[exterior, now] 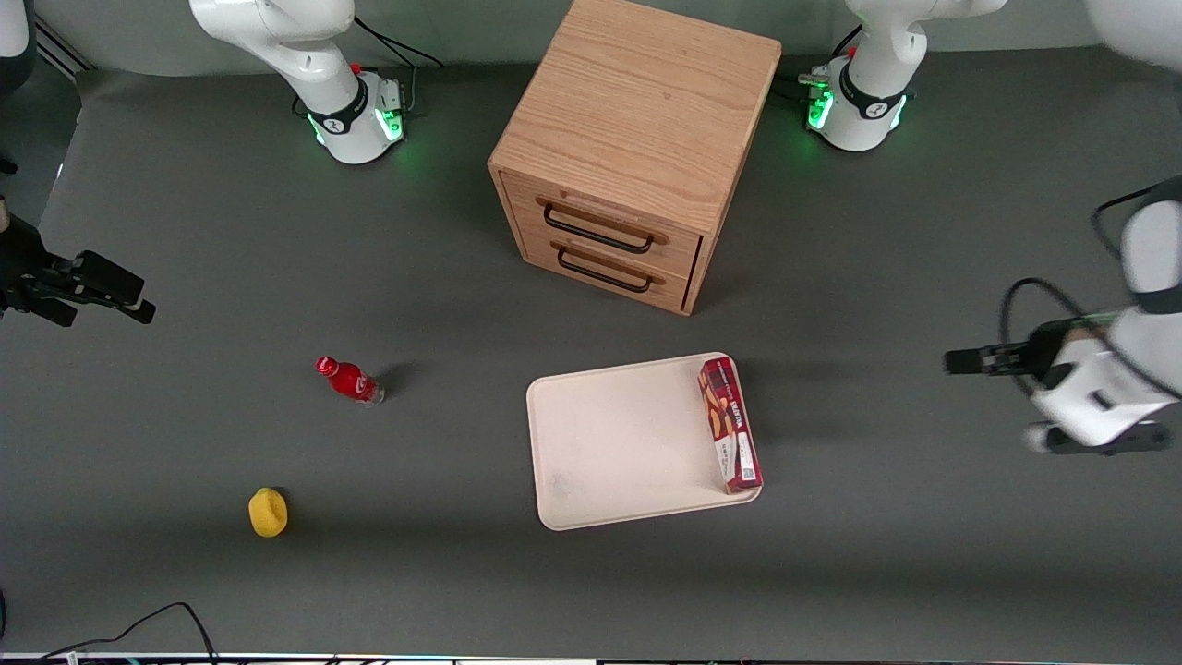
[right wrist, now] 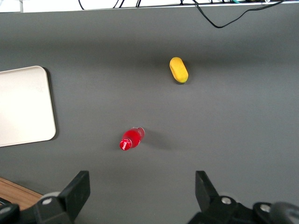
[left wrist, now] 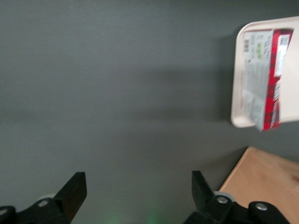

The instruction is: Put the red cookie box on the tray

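- Yellow lump (exterior: 268, 512) sits nearest my camera, lower left of frame.
- Red cookie box (exterior: 730, 424) lies on the tray (exterior: 619, 443), along its right rim.
- Gripper (exterior: 960, 361) hovers at the right edge, jaws spread wide — holding nothing.
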You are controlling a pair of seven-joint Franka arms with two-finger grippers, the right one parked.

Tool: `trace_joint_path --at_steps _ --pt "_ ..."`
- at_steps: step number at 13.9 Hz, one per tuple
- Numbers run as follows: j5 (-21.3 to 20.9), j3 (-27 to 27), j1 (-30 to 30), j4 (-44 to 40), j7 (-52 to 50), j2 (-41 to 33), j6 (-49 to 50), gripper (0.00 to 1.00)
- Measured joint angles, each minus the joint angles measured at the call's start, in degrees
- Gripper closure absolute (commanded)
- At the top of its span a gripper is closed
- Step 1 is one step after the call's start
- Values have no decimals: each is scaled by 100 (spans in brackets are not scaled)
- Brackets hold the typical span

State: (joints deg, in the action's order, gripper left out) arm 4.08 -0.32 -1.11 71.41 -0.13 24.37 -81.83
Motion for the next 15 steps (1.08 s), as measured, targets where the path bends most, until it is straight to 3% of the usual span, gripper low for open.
trace_joint_path --at_steps 3,8,15 --pt "-250 11 -343 391 383 -704 15 0" --pt "-507 -84 -261 1142 370 -2081 -17 0" --pt "-516 -137 96 2644 -167 -2550 -1293 0"
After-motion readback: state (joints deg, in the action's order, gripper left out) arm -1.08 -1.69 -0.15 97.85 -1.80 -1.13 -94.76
